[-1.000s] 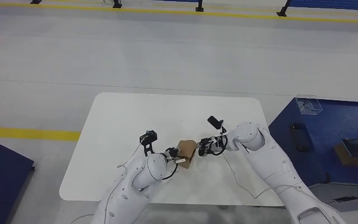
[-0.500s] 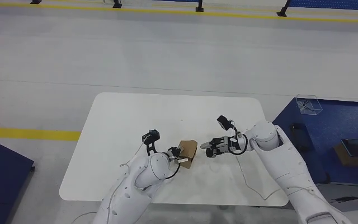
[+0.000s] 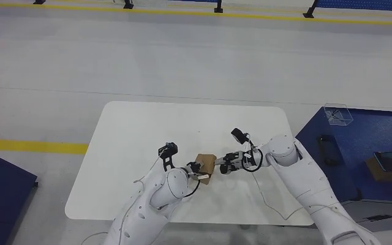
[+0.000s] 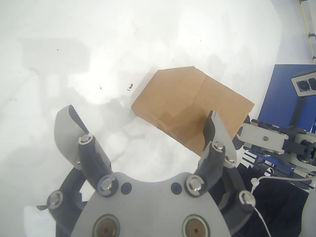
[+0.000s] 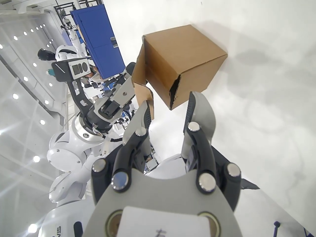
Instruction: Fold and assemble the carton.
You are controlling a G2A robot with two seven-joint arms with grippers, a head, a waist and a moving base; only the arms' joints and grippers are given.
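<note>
Carton flanked by both claws again

Your right claw stood well off to the right of the carton half a second ago. It has now come back in, and its tips are just beside the carton's right end. The carton itself has hardly shifted. It still sits on the white table, in the near half and about midway between left and right.

In the right wrist view the right claw is spread, with the carton's lower corner in front of the gap. One finger lies against a loose flap hanging off the open end. The body of the carton is squared up there.

Your left claw keeps its place at the carton's near left side. In its own view the left claw is spread wide and holds nothing. One finger hangs over the carton, and the other is out over bare table.
</note>
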